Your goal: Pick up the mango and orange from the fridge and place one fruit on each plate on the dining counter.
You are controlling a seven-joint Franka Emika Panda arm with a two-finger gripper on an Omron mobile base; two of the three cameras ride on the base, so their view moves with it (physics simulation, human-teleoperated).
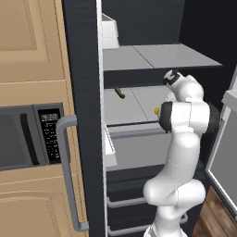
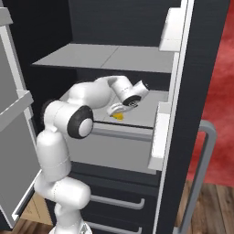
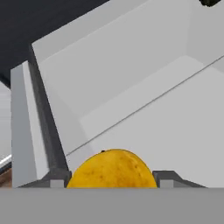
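End effector (image 3: 112, 183) is inside the fridge (image 1: 85, 69), over the middle shelf (image 1: 134, 104). Jaws are drawn in on the mango (image 3: 111, 169): in the hand view one dark fingertip (image 3: 56, 180) sits at each side of the yellow fruit and the fruit fills the gap between them. Can't tell if the mango is lifted or resting on the shelf.

Right base view: the mango (image 2: 119, 116) shows as a small yellow bit under the white wrist, at the front edge of the middle shelf (image 2: 151, 107), just above the grey drawer front (image 2: 116, 146). Left base view: a yellow sliver (image 1: 157, 110) peeks out beside the arm's (image 1: 183, 139) dark elbow joint, same shelf level.

A thin dark green vegetable (image 1: 120, 93) lies on the same shelf, further back and to the left of the mango, well apart from it. In the hand view it's a dark blob at the top right corner (image 3: 211, 2).

Fridge door (image 2: 183, 114) stands open with white bins (image 2: 160, 128) on its inner side; grey bar handle (image 1: 67, 171) on the outside. Black microwave (image 1: 30, 136) is built into the wood cabinets left of the fridge.
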